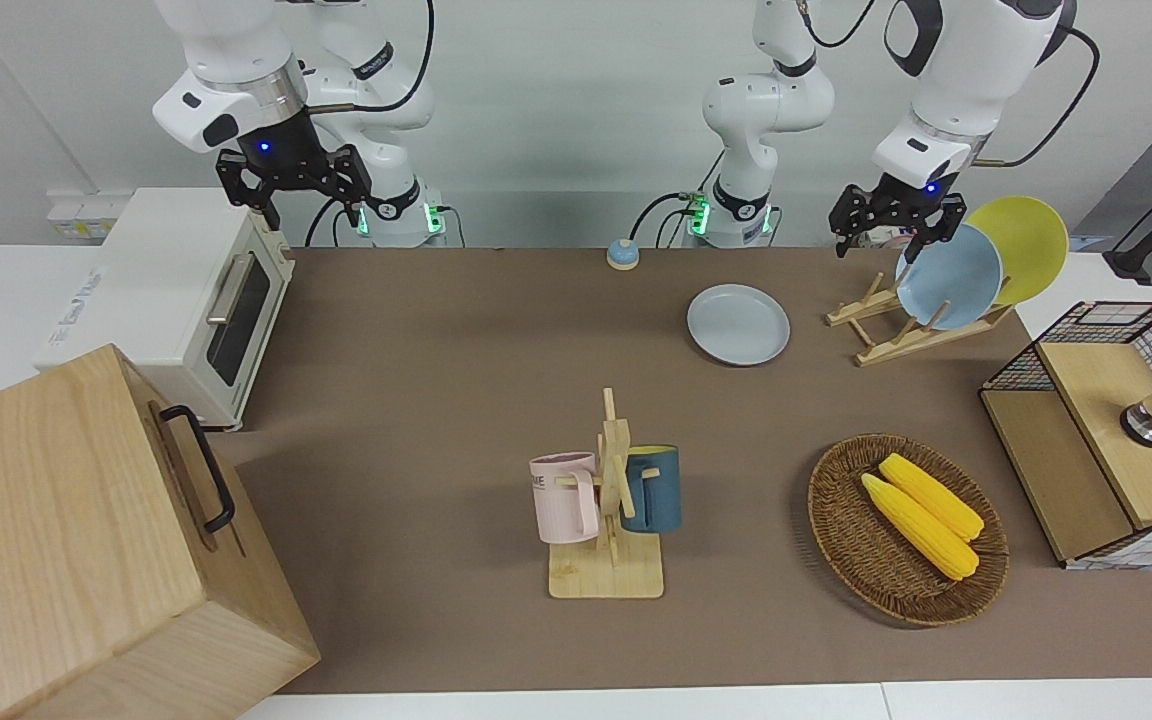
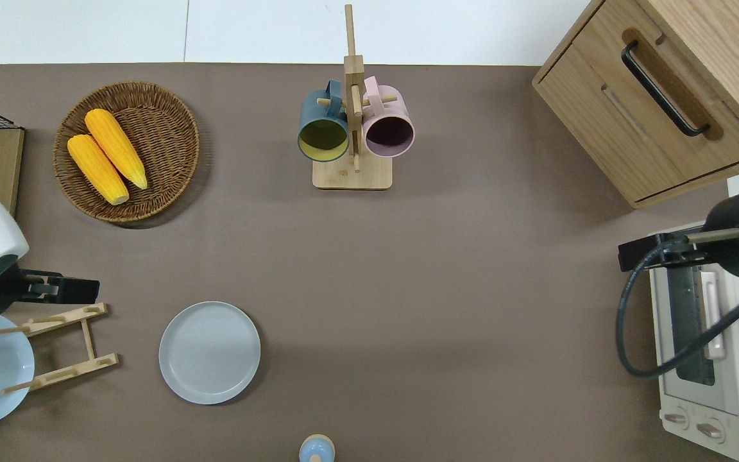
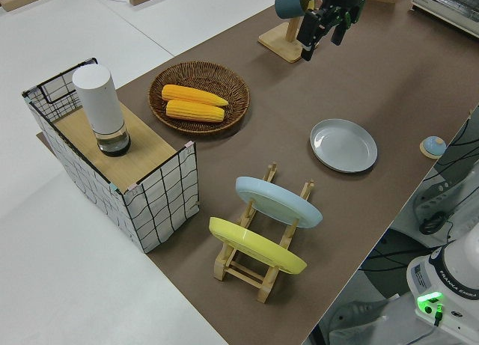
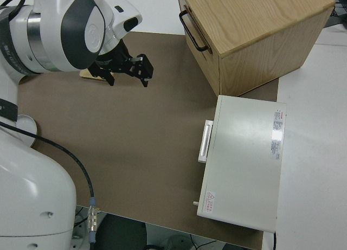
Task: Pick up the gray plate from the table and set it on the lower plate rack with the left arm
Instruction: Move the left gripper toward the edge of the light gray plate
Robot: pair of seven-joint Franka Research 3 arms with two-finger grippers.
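The gray plate (image 1: 739, 324) lies flat on the brown table (image 1: 456, 400), beside the lower plate rack (image 1: 871, 330), toward the right arm's end from it; it also shows in the overhead view (image 2: 209, 352). The rack (image 2: 82, 317) holds a light blue plate (image 1: 948, 275) and a yellow plate (image 1: 1021, 245) upright in its slots. My left gripper (image 1: 884, 238) is open and empty, up in the air over the rack's edge farther from the robots (image 3: 322, 38). My right gripper (image 1: 301, 190) is open and parked.
A mug stand (image 1: 608, 500) with a pink and a dark blue mug stands mid-table. A wicker basket (image 1: 841, 545) holds two corn cobs. A wire-and-wood box (image 1: 1096, 430), a toaster oven (image 1: 186, 300), a wooden cabinet (image 1: 86, 540) and a small blue knob (image 1: 622, 254) line the edges.
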